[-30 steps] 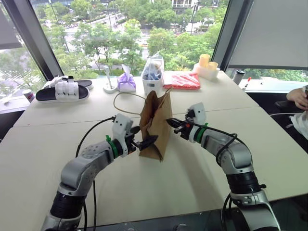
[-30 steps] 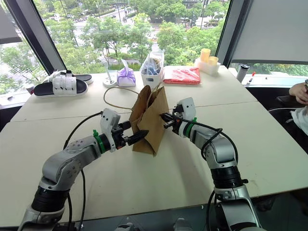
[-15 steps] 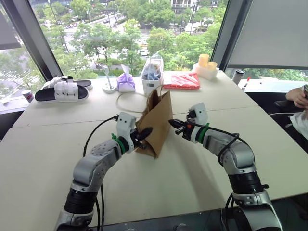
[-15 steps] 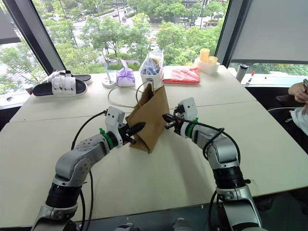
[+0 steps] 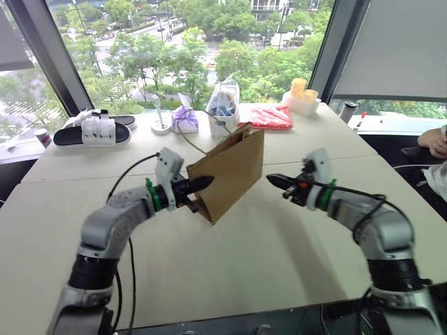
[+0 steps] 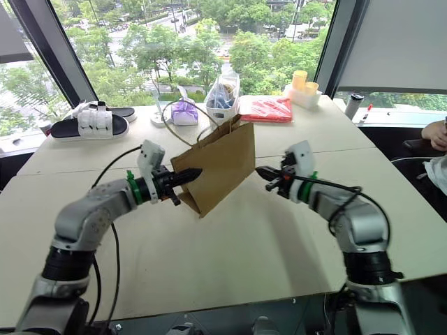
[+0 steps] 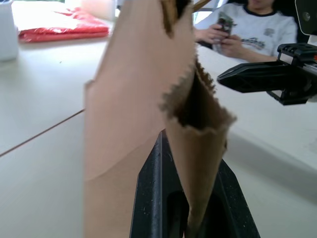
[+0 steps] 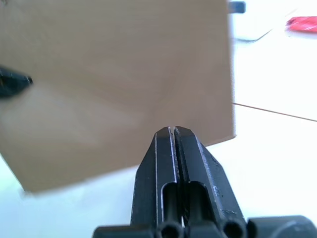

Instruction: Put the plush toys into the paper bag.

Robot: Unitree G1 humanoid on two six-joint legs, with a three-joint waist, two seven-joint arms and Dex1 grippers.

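The bag point(image 5: 229, 173) is pinched by the left gripper point(image 5: 204, 183) alone, the closed, empty right gripper point(image 5: 274, 179) held apart; slipping or tearing is risked

Silver-grey arms, black joints, looping black cables; a green ring at each wrist, white wrist blocks, left gripper point(image 5: 204, 183) and right gripper point(image 5: 274, 179) with black fingers.

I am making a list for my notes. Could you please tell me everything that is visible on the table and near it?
paper bag: 1, brown, held tilted above table centre
table: 1, beige
sandals: 1 pair, black and white, far left
pouch: 1, purple, far middle
plastic bag: 1, clear, in white tub beside pouch
packet: 1, red, far right
cups: 2, yellow, far right
person: 1, seated at right
left gripper: black, shut on paper bag
right gripper: black, shut, apart from bag
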